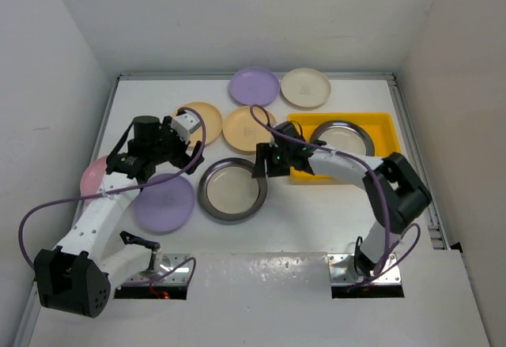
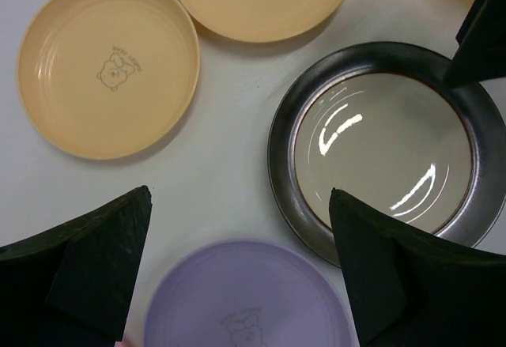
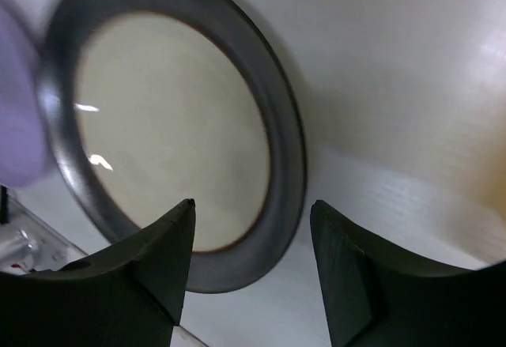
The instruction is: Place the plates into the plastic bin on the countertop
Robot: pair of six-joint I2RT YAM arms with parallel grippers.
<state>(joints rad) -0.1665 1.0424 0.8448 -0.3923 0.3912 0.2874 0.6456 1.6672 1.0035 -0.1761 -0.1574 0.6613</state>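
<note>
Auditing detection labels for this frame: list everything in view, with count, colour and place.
Round lilac plates: two, lilac; one far centre, one near left.
Round pale orange plates: two, side by side mid-countertop.
Round cream plate: one, far edge, right of a lilac one.
Round pink plate: one, left edge, partly under the left arm.
Dark-rimmed plates with cream centres: two; one at centre, one in the bin.
Bright yellow rectangular plastic bin: one, right side.
Flat white countertop: one, walled.
Left gripper: open, empty, above the plates.
Right gripper: open, over the centre dark-rimmed plate's rim.
</note>
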